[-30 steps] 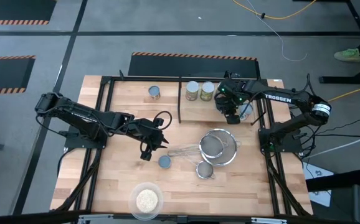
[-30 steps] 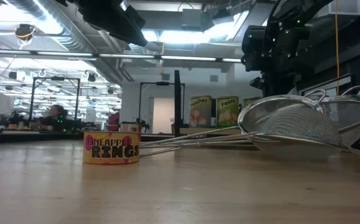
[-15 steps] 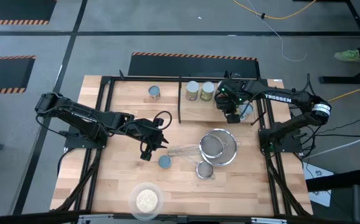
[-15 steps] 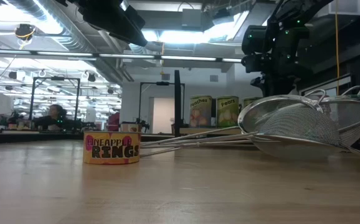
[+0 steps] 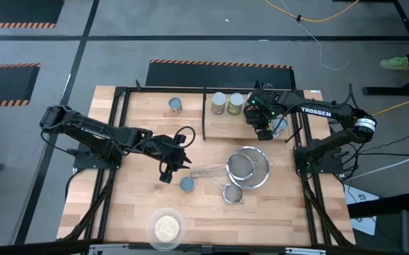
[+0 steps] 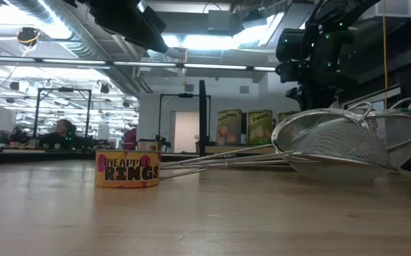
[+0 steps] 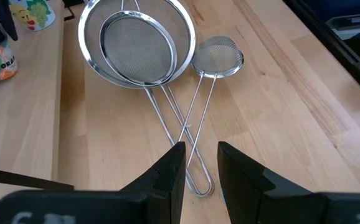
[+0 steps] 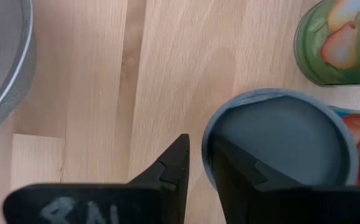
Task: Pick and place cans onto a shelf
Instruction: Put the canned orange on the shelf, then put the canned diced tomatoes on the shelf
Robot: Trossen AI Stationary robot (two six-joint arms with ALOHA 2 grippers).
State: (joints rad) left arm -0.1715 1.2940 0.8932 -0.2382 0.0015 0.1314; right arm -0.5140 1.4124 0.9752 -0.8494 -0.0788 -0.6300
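Wooden table (image 5: 134,205), open workshop floor beyond it. The shelf (image 5: 148,113) runs along the far edge inside black rails.

- Left of the shelf: one short can (image 5: 175,105) alone; on the shelf: two taller cans (image 5: 219,103) side by side, upright with labels outward, as stock would sit.
- Right gripper (image 5: 262,132) hangs over the shelf's right end, above a blue-topped can (image 8: 279,140) that stands just beside a pear can (image 8: 336,37). Jaws narrowly parted, the can's rim lined up under the gap. Cannot tell whether they touch it.
- Left gripper (image 5: 166,173) is at mid-table, jaws slightly apart and empty, near the pineapple can (image 5: 187,184) (likely its next pick, since that can is off the shelf).
- The strainers (image 5: 249,167) lie close by, handles towards the pineapple can, so an approach from above looks safest.
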